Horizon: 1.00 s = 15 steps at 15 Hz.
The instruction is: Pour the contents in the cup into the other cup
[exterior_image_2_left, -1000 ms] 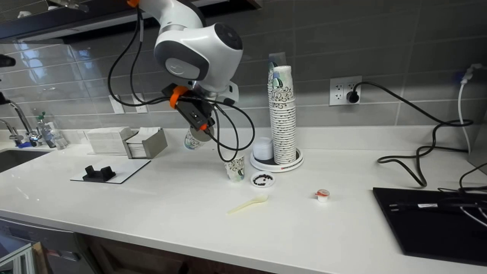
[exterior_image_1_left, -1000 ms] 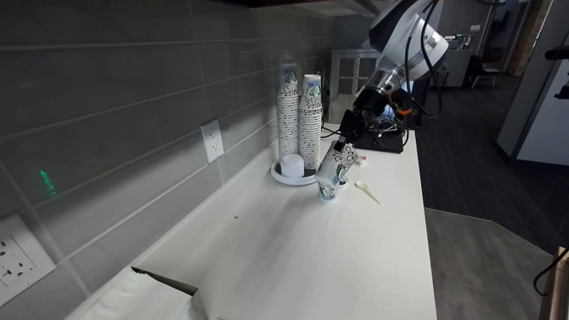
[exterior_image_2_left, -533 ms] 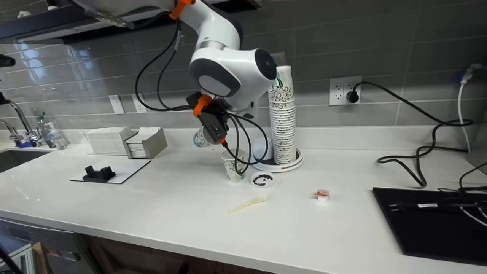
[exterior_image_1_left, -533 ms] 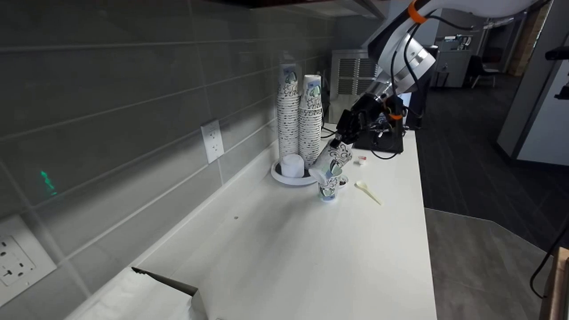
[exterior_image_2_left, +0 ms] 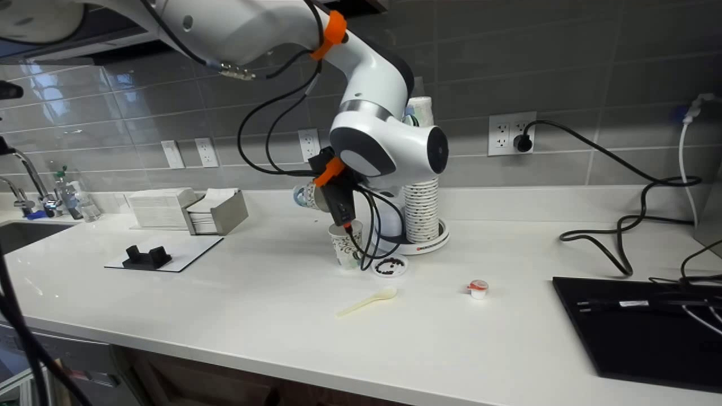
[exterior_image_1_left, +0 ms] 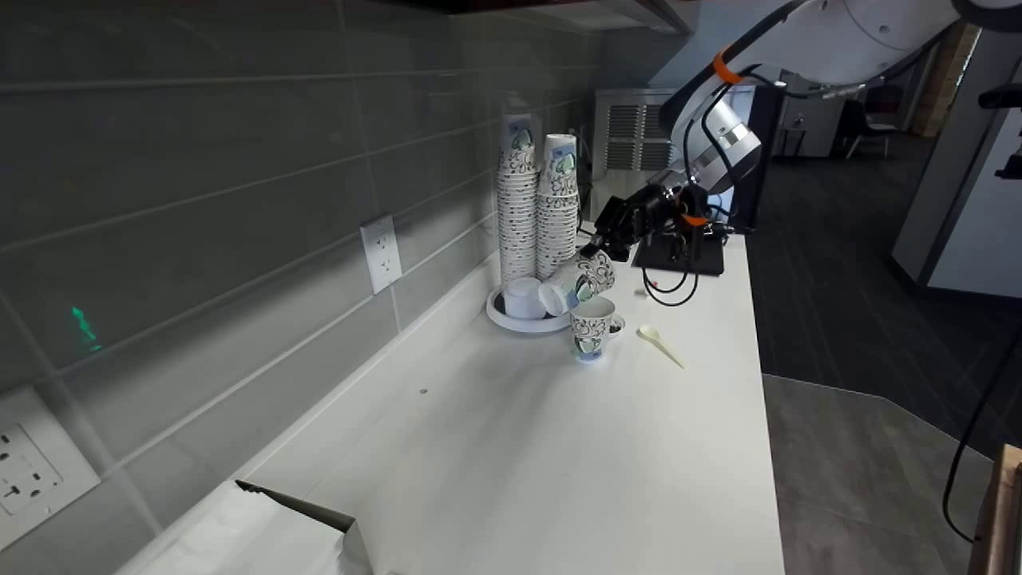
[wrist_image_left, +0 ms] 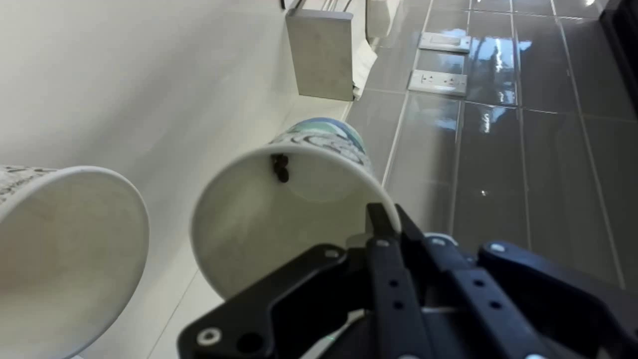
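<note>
My gripper (wrist_image_left: 386, 222) is shut on the rim of a patterned paper cup (wrist_image_left: 279, 214), one finger inside and one outside. This held cup lies nearly on its side in the air, base to the left in both exterior views (exterior_image_1_left: 587, 275) (exterior_image_2_left: 307, 196). A few dark pieces (wrist_image_left: 280, 168) sit inside it near its base. The other cup (exterior_image_1_left: 591, 329) stands upright on the counter just below; it also shows in the exterior view (exterior_image_2_left: 342, 248) and at the left of the wrist view (wrist_image_left: 75, 249). Its visible inside shows no dark pieces; its bottom is hidden.
Tall cup stacks (exterior_image_1_left: 556, 216) and white lids (exterior_image_1_left: 524, 298) stand on a round tray (exterior_image_2_left: 437, 246) close behind. A lid with dark bits (exterior_image_2_left: 390, 266), a spoon (exterior_image_2_left: 369, 301) and a creamer (exterior_image_2_left: 478, 289) lie nearby. Arm cables (exterior_image_2_left: 369, 254) hang near the standing cup.
The held cup has tilted further, from slanted to nearly level. The arm has swung right in an exterior view, and the wrist has lowered. The standing cup has not moved.
</note>
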{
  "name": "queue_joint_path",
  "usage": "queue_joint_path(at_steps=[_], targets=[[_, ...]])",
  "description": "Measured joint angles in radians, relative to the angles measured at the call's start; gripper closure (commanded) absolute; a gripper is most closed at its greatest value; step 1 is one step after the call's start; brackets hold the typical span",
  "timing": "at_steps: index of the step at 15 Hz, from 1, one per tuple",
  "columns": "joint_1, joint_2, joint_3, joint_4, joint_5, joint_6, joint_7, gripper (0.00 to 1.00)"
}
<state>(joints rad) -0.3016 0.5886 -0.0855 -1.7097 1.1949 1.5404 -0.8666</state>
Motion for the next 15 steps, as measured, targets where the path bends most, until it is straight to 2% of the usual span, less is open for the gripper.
queue_joint_path(at_steps=[7,15], targets=[[-0.029,0.135,0.001,0.100,0.120,-0.125,0.004,0.99],[-0.079,0.201,0.000,0.135,0.223,-0.267,0.014,0.99]])
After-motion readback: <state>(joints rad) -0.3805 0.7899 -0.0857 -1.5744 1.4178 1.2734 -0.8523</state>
